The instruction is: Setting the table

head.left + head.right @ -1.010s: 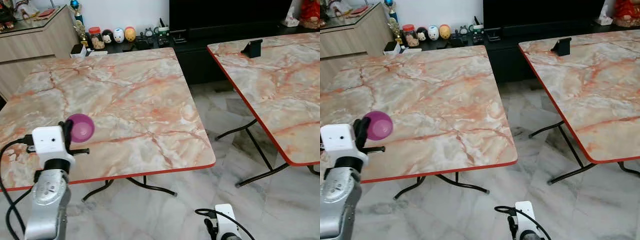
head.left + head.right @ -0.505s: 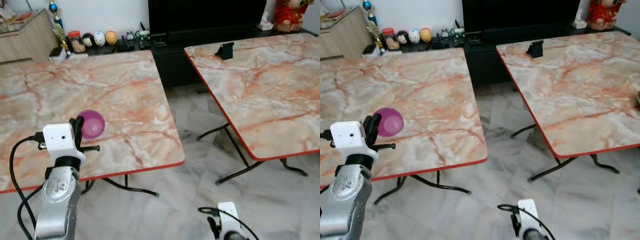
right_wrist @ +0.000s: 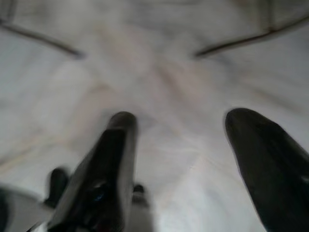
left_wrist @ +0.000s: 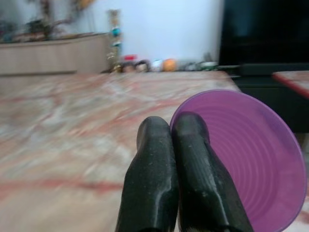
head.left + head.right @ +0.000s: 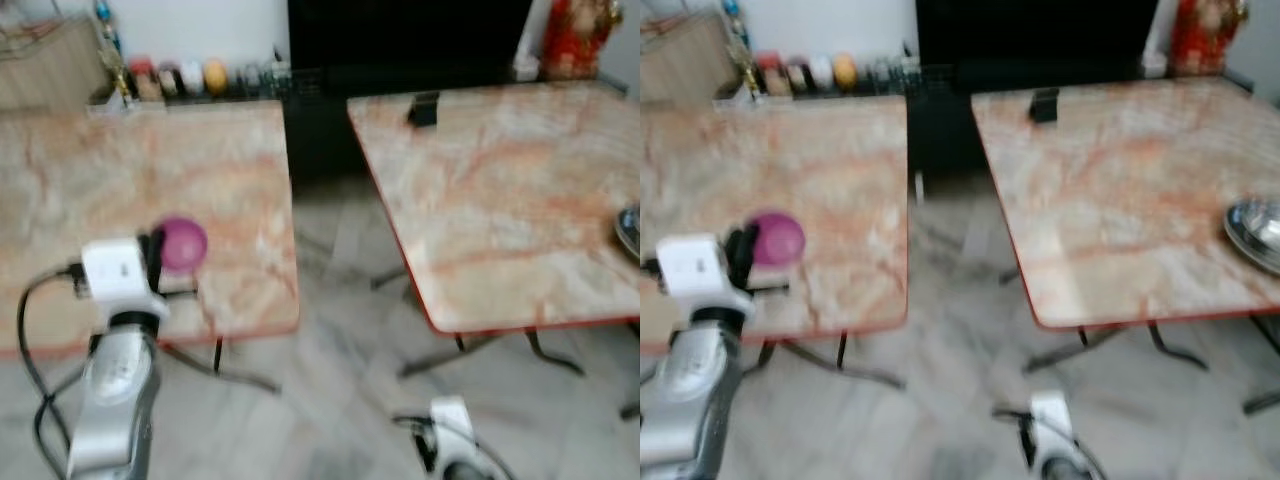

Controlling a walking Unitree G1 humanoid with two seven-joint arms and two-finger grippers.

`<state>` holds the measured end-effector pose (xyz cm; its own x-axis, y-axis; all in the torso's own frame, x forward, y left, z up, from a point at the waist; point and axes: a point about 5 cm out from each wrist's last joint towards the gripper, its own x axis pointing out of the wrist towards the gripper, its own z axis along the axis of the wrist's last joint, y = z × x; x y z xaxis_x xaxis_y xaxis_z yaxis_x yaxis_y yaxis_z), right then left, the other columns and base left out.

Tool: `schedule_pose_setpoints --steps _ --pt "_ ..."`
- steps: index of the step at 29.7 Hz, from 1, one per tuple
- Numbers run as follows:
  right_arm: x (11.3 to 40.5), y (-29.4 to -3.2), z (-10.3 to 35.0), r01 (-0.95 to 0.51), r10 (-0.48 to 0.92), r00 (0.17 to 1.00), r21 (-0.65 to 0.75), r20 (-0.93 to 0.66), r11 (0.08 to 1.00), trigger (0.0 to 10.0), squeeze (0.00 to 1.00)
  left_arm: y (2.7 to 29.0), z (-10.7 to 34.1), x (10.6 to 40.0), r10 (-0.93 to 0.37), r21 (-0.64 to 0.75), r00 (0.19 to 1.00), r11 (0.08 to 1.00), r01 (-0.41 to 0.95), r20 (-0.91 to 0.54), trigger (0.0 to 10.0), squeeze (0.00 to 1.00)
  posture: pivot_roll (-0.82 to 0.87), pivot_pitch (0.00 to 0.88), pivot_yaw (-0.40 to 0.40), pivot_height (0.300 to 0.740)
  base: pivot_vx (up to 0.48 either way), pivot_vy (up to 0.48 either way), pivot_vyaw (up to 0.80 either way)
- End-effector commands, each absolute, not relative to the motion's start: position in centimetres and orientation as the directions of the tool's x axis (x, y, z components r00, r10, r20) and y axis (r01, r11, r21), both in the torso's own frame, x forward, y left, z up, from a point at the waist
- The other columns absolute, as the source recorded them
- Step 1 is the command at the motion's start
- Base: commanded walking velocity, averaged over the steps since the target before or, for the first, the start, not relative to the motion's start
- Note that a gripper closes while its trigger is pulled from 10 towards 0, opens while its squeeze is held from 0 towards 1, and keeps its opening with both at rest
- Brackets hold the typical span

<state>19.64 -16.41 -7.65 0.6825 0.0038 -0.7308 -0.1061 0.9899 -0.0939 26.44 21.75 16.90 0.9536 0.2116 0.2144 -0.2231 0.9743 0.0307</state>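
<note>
clamped on the rim of a purple bowl [image 4: 251,159], the left gripper [image 4: 181,145] carries it raised over the left table [image 5: 60,190]; the right gripper [image 3: 188,145] hangs spread open above the floor [image 5: 960,330]. this looks like the carrying step, and next the bowl needs setting down, perhaps on the right table [image 5: 1110,200] beside the metal dish [image 5: 1255,230]. marble tops, blurred dark cabinet [image 5: 400,40] behind.

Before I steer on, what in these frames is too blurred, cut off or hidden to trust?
- Shelf ornaments: head views, motion blur, cannot be identified.
- Metal dish: cut by the right eye view's edge; contents unreadable.
- Purple bowl: left wrist view, the left gripper fingers cover part of its rim.
- Right gripper: blurred floor beyond.
</note>
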Motion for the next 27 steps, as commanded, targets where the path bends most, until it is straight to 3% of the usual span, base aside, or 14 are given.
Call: schedule_pose_setpoints --steps 1,27 --pt "19.94 -17.17 -7.41 -0.092 -0.014 0.693 -0.107 -0.721 0.99 10.0 0.0 21.41 17.37 26.53 0.199 0.024 0.952 0.977 -0.211 0.231 10.0 0.0 -0.06 0.0 0.051 0.74 0.0 -0.454 0.0" --pt "20.35 -16.77 -7.16 -0.091 -0.002 0.71 -0.095 -0.704 0.991 10.0 0.0 21.37 17.4 26.75 0.193 0.023 0.953 0.979 -0.204 0.233 10.0 0.0 -0.06 0.0 0.051 0.74 0.0 -0.443 0.0"
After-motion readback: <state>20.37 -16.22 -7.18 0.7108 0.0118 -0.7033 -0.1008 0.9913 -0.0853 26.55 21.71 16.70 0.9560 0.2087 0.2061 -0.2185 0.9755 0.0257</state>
